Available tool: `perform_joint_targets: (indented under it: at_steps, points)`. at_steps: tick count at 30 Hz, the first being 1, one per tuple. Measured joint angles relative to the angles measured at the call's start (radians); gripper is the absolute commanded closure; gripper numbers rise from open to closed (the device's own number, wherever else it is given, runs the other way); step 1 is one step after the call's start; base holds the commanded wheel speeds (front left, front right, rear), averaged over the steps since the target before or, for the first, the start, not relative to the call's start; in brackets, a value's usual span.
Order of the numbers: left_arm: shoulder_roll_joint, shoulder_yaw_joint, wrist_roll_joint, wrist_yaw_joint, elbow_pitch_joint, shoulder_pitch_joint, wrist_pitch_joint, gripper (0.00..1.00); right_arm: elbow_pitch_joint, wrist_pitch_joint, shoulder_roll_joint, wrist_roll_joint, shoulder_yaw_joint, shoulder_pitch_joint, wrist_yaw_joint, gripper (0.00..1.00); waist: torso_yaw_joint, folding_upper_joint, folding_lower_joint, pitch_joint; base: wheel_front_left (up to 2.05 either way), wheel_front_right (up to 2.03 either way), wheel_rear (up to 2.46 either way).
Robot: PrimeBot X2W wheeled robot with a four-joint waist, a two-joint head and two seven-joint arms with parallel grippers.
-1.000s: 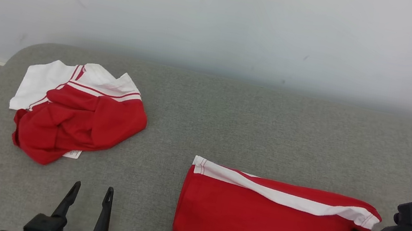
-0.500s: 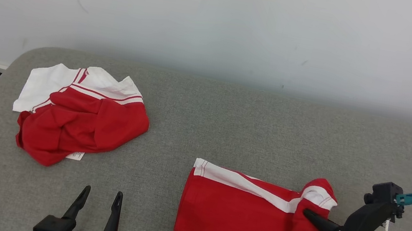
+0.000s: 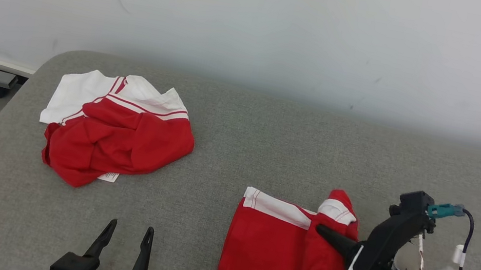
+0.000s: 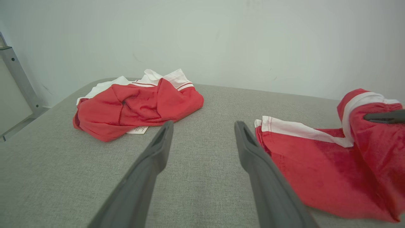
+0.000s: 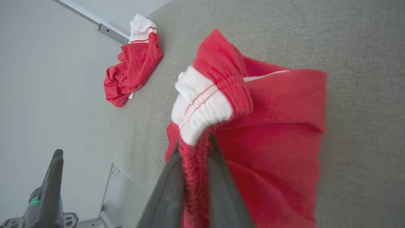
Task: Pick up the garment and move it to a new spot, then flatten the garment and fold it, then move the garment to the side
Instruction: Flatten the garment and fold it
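Well apart, a crumpled red-and-white top lay far left on the grey table while the right gripper, clamped on the banded edge of the red garment, held that edge lifted at right; the left gripper stood open, white wall behind

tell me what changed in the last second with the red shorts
The right gripper, shut on the elastic waistband of the red shorts with a white side stripe, swung that end toward the robot's left, folding it over the rest. The open left gripper and the crumpled red-and-white garment stayed put.
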Motion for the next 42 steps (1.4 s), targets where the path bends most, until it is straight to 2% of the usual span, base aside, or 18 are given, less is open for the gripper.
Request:
perform_joint_targets:
  at_steps: [5, 13, 19, 26, 29, 30, 31, 36, 42]
  points:
    - [-0.002, -0.008, 0.000, 0.000, 0.003, -0.005, 0.001, 0.00, 0.016, 0.002, 0.050, 0.007, 0.008, -0.025, -0.038, 1.00, 0.025, 0.0000, 0.0000, 0.002, 0.00, 0.00, 0.00]
    - [-0.004, -0.037, 0.000, 0.000, 0.004, -0.023, 0.009, 0.00, 0.080, -0.003, 0.095, 0.006, 0.019, -0.050, -0.098, 1.00, 0.070, -0.0001, 0.0000, 0.009, 0.00, 0.00, 0.00]
    - [-0.006, -0.056, 0.000, -0.001, 0.006, -0.042, 0.009, 0.00, 0.131, -0.027, 0.135, -0.001, 0.015, -0.083, -0.122, 1.00, 0.101, 0.0000, 0.0000, 0.019, 0.00, 0.00, 0.00]
    - [-0.007, -0.069, -0.003, 0.000, 0.011, -0.058, 0.009, 0.00, 0.189, -0.050, 0.148, -0.014, 0.013, -0.112, -0.132, 1.00, 0.128, 0.0000, 0.0000, 0.030, 0.00, 0.00, 0.00]
    - [-0.009, -0.067, -0.007, 0.000, 0.013, -0.061, 0.009, 0.00, 0.214, -0.056, 0.154, -0.023, 0.021, -0.124, -0.132, 0.55, 0.137, 0.0000, 0.0000, 0.033, 0.00, 0.00, 0.00]
    - [-0.009, -0.067, -0.008, 0.000, 0.014, -0.061, 0.009, 0.00, 0.222, -0.057, 0.156, -0.023, 0.022, -0.125, -0.132, 0.30, 0.138, 0.0000, 0.0000, 0.033, 0.00, 0.00, 0.00]
    - [-0.009, -0.066, -0.008, 0.000, 0.015, -0.061, 0.008, 0.00, 0.226, -0.057, 0.157, -0.026, 0.028, -0.127, -0.132, 0.00, 0.138, 0.0000, 0.0000, 0.033, 0.00, 0.00, 0.00]
    - [-0.009, -0.055, -0.009, 0.000, 0.021, -0.060, 0.008, 0.00, 0.230, -0.068, 0.163, -0.033, 0.039, -0.156, -0.127, 0.00, 0.122, 0.0000, 0.0000, 0.029, 0.00, 0.00, 0.00]
    - [-0.007, -0.040, -0.009, 0.000, 0.023, -0.053, 0.004, 0.00, 0.174, -0.122, 0.119, -0.068, 0.041, -0.133, -0.077, 0.00, 0.096, 0.0000, 0.0000, 0.018, 0.00, 0.00, 0.00]
